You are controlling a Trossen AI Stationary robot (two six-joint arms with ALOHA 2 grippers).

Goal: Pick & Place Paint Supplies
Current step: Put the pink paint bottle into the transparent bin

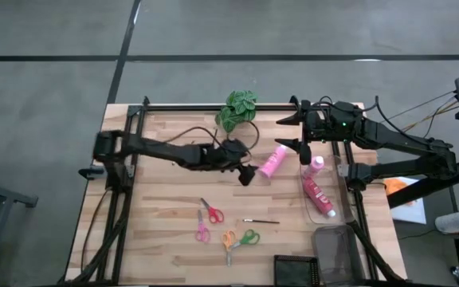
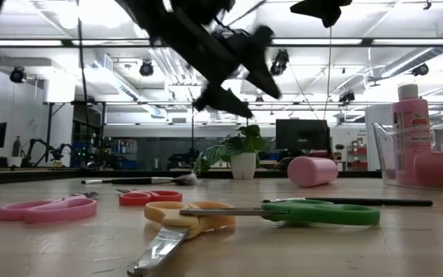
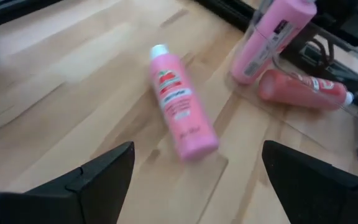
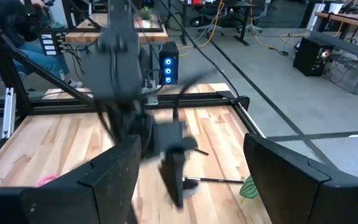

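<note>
A pink squeeze bottle [image 1: 273, 161] [image 3: 179, 106] lies on its side on the wooden table, white cap toward the far edge. My left gripper [image 1: 249, 173] [image 3: 197, 149] is open and hovers just left of the bottle's base, touching nothing. A second pink bottle [image 1: 315, 165] [image 3: 272, 37] stands in a clear tray [image 1: 343, 199], and the red bottle [image 1: 317, 195] [image 3: 303, 90] lies there on its side. A thin dark brush [image 1: 260, 222] lies flat on the table. My right gripper [image 1: 292, 132] [image 4: 191, 146] is open, raised near the far edge.
A green potted plant [image 1: 236, 110] stands at the far edge. Three pairs of scissors [image 1: 211, 211] [image 1: 202, 231] [image 1: 237, 239] lie toward the near edge. A clear container [image 1: 337, 247] and a dark mesh box [image 1: 297, 269] sit at the near right corner.
</note>
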